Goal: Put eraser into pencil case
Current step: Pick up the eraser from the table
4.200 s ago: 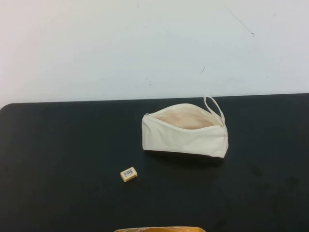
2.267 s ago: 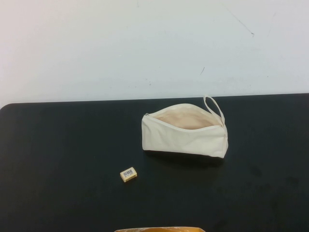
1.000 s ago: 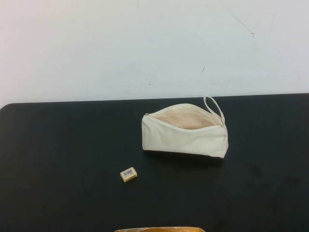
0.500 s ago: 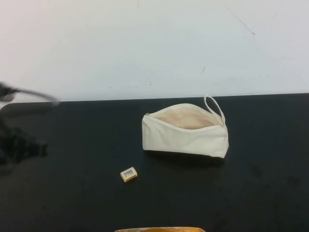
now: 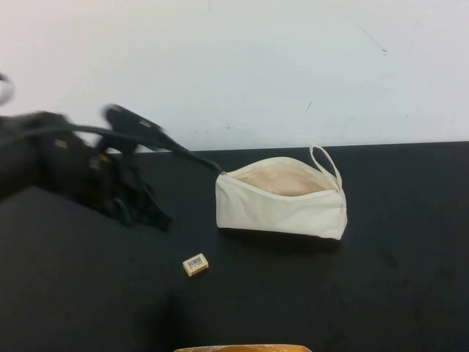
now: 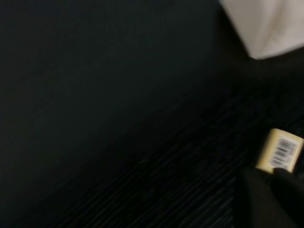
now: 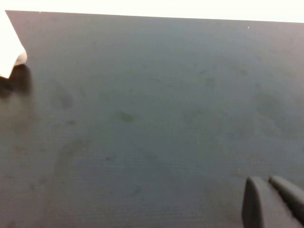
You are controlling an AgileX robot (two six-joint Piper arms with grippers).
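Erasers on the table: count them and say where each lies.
1. The eraser lies on the black table, in front of the pencil case's left end, apart from it; left pincer hovers nearby.

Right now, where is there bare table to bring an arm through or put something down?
Bare black table lies right of the pencil case, and in front, between the case and the eraser. The left is crowded: the left end effector hangs behind-left of the eraser. The right end effector sits over bare table, outside the high view.

Left gripper (image 5: 139,209) a motion-blurred dark smear — jaws indistinct, pencil case (image 6: 266,23) cut by the frame edge
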